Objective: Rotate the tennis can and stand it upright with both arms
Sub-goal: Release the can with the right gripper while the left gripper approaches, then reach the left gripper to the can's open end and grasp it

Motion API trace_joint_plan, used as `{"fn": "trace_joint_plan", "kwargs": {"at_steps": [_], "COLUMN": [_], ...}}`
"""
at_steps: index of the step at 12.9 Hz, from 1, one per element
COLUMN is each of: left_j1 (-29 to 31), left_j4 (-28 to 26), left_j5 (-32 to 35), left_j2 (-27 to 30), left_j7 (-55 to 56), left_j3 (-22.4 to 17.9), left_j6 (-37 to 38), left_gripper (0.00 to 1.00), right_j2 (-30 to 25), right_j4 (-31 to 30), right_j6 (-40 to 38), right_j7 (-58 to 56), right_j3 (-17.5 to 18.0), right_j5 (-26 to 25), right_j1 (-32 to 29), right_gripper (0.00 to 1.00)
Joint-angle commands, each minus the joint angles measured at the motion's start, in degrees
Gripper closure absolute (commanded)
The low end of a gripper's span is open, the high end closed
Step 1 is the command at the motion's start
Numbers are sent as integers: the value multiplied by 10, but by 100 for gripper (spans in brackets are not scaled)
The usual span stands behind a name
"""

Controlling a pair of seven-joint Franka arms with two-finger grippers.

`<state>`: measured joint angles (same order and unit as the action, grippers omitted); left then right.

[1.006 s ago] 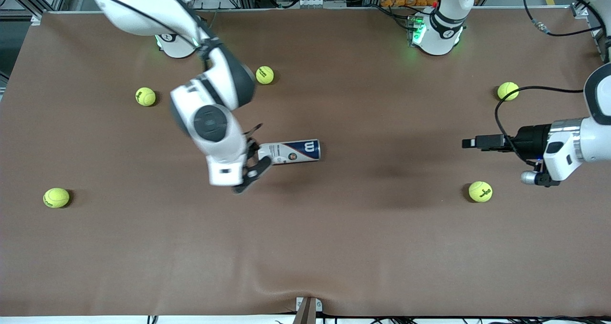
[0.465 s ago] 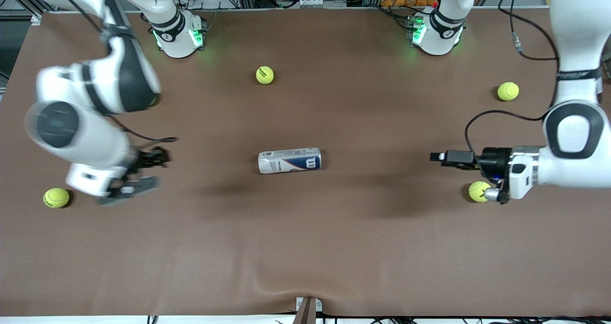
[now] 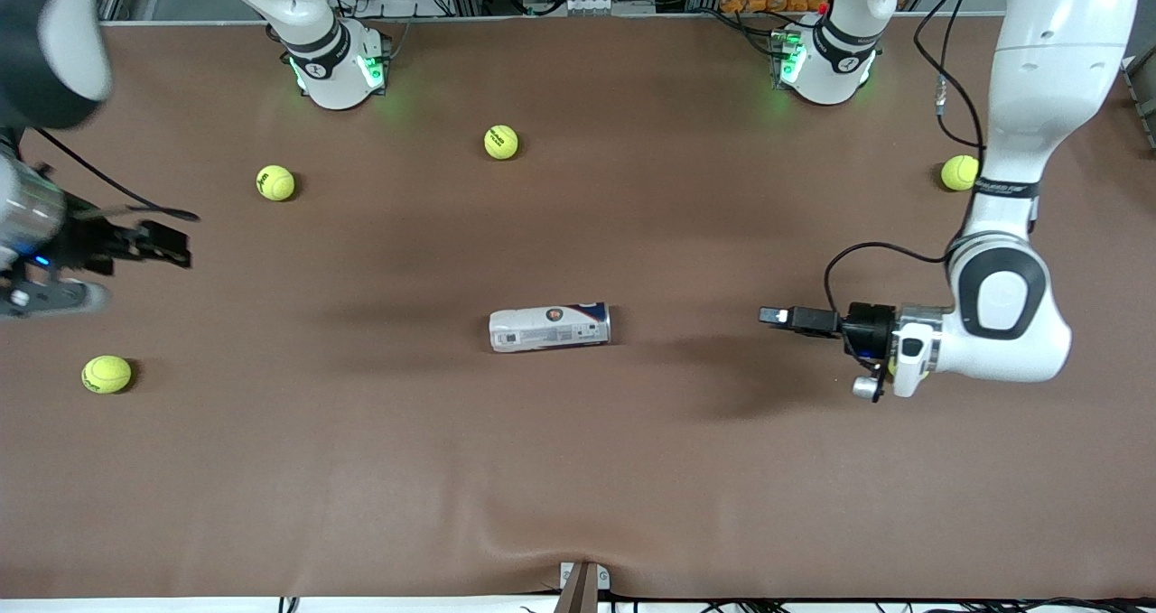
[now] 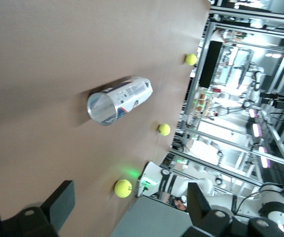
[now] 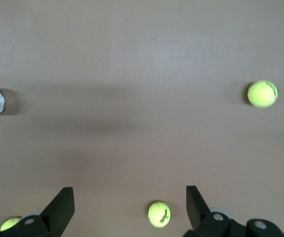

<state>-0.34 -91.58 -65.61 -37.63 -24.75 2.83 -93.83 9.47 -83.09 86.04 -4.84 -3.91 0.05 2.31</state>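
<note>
- Nearest the front camera on my feed: one tennis ball (image 3: 107, 374) toward the right arm's end of the table.
- Next up, the tennis can (image 3: 549, 327), lying flat on its side mid-table, nothing touching it. Its long axis runs along the table between the two arms' ends. The left wrist view looks into one round end (image 4: 102, 106).
- Left gripper (image 3: 775, 316) sits well above the table at about the can's line, pointing at the can but well apart from it. Fingers spread wide per the left wrist view, nothing between them.
- Right gripper (image 3: 172, 245) is out at its own end of the table, well apart from the can, fingers (image 5: 62, 206) spread, empty. I read it as pulling back.
- Farther off: three more balls (image 3: 275, 182), (image 3: 500, 142), (image 3: 960, 172).
- My read: can not upright yet; left arm is lining up on the can's end.
- Risks: the can is a smooth cylinder on flat cloth, so any off-centre contact could roll it toward or away from the camera. An end-on push with nothing bracing the opposite end could just slide it.
- A ball looks partly hidden under the left wrist; a low sweep could knock it.
</note>
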Motion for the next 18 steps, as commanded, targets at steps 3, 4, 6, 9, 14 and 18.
{"fn": "trace_joint_plan", "kwargs": {"at_steps": [3, 4, 6, 9, 14, 18], "left_j1": [-45, -54, -67, -78, -124, -146], "left_j4": [1, 0, 0, 4, 1, -4], "left_j5": [-54, -75, -100, -132, -224, -257], "left_j2": [-22, -26, -41, -67, -93, -104], "left_j7": [-20, -27, -31, -61, -101, -101], "left_j3": [3, 3, 2, 3, 2, 3], "left_j6": [-63, -76, -88, -114, -155, -176], "left_gripper": [0, 0, 0, 0, 0, 0], "right_j2": [-74, -76, -92, -104, -105, -104], "right_j4": [-15, -12, -11, -11, 5, 7], "right_j6": [-63, -80, -99, -97, -107, -52], "right_j7": [51, 80, 85, 35, 41, 38], "right_j3": [-18, -17, -16, -14, -6, -5], "right_j5": [34, 44, 44, 38, 7, 0], "right_j1": [-19, -20, -20, -35, -38, -37], "right_gripper": [0, 0, 0, 0, 0, 0]}}
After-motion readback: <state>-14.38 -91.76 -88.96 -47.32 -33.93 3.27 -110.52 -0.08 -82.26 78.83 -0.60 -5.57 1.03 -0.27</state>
